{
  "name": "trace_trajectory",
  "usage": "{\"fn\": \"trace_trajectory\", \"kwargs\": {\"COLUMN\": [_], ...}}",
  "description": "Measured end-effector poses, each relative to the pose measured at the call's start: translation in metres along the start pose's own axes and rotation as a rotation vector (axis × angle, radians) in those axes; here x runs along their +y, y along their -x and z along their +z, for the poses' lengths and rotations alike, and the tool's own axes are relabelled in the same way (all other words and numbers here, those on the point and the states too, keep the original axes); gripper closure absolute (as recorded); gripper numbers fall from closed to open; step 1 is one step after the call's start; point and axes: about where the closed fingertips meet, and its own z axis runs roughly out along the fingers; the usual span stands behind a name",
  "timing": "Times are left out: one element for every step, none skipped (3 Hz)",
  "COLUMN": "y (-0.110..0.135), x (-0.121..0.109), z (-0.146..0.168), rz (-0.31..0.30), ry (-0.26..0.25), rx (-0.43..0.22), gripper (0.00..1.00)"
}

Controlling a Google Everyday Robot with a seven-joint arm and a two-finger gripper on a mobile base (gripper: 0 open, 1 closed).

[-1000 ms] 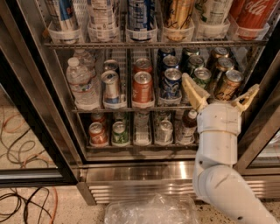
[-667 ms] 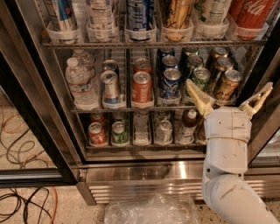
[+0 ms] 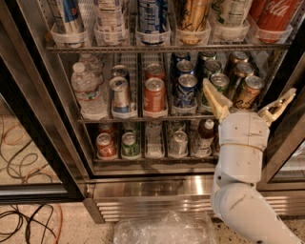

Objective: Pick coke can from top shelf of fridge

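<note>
The coke can [image 3: 275,13] stands in the last clear holder at the right edge of the top shelf [image 3: 167,48], a wire surface inside the fridge [image 3: 152,187]. The gripper [image 3: 245,102] hovers lower down, in front of the copper-brown cans [image 3: 248,90] on the middle rack, its fingers spread wide and holding nothing. A crumpled plastic bag [image 3: 164,228] lies on the floor below.

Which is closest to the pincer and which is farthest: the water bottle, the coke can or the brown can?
The open pincer is by the middle shelf, right side.
1. Brown can, right behind it.
2. Coke can, above, on the top shelf.
3. Water bottle, far left.
</note>
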Motion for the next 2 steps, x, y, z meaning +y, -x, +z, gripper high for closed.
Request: {"fn": "trace_trajectory", "kwargs": {"y": [0.003,0.007], "x": [-0.009,-0.034], "z": [0.016,0.036], "rz": [0.031,-0.009], "ry": [-0.087,-0.164], "rx": [-0.025,-0.056], "gripper": [0.00,0.00]}}
